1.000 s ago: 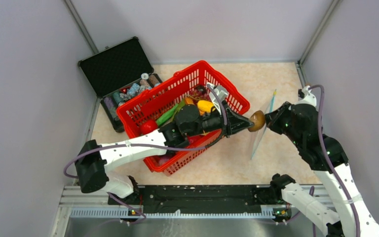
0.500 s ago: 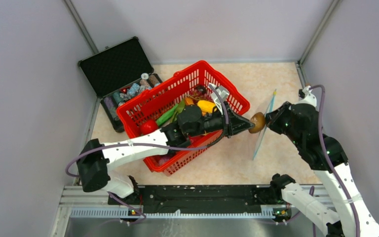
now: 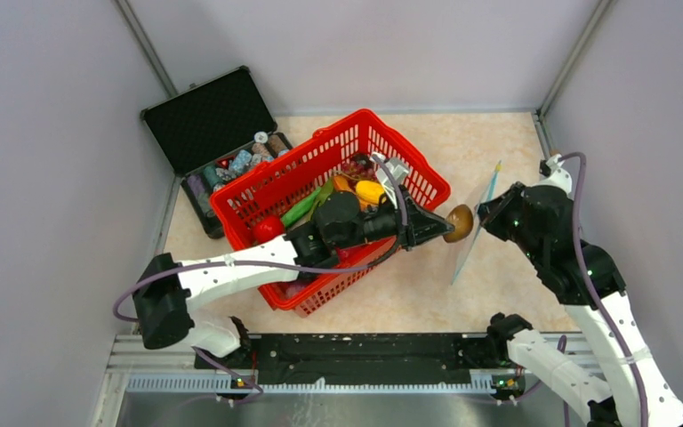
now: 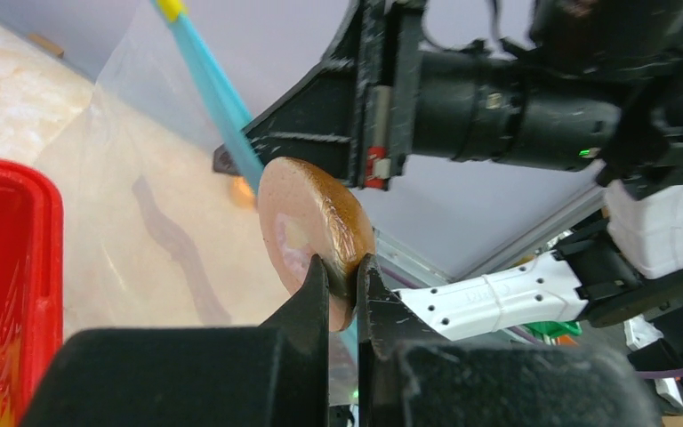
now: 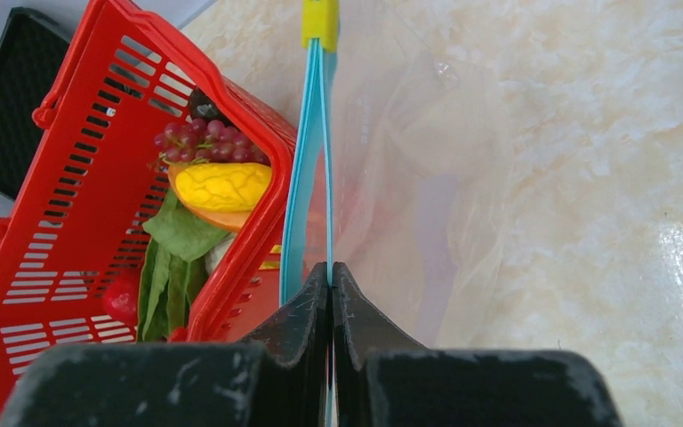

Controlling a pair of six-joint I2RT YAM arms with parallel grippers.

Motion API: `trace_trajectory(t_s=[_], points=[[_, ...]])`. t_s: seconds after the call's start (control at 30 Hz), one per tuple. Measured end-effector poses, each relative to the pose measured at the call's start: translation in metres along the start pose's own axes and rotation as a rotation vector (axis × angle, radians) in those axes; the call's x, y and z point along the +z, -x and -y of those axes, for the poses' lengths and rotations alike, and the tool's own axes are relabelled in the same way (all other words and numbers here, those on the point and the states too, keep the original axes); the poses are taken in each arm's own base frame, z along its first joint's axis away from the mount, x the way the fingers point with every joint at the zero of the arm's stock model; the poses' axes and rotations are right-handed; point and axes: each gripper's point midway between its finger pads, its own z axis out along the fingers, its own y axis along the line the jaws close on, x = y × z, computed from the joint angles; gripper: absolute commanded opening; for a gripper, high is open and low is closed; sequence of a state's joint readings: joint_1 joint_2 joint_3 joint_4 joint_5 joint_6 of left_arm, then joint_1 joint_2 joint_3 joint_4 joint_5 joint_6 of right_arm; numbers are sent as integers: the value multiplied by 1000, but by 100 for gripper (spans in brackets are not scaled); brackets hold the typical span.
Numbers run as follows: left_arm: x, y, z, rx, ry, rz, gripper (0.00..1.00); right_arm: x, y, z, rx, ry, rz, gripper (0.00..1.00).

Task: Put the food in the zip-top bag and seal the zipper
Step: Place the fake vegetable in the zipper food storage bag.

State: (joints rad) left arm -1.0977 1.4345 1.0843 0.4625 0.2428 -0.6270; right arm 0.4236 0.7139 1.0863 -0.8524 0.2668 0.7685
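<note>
While clamping brown food (image 4: pixel 311 222) in left gripper (image 4: pixel 344 286), zipper (image 5: pixel 307 160) in right gripper (image 5: pixel 331 276), seemingly yet to bag or seal.

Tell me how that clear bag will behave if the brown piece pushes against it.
Probably floppy: the zip-top bag hangs as thin film from the right end effector, pinched only at its zipper, so the brown piece would likely swing it aside. Its mouth gapes narrowly and may fold shut.

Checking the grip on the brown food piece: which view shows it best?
Left wrist: the brown piece fills the middle, pinched at its lower edge by the left gripper. Top external shows it small, beside the zip-top bag. Right wrist does not show it.
</note>
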Motion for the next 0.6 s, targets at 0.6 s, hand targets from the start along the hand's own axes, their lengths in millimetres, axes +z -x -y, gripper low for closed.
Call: trace_trajectory(t_s=[0.6], points=[[-4, 11, 26, -25, -115, 33, 0, 7, -3, 4, 7, -27, -2, 0]])
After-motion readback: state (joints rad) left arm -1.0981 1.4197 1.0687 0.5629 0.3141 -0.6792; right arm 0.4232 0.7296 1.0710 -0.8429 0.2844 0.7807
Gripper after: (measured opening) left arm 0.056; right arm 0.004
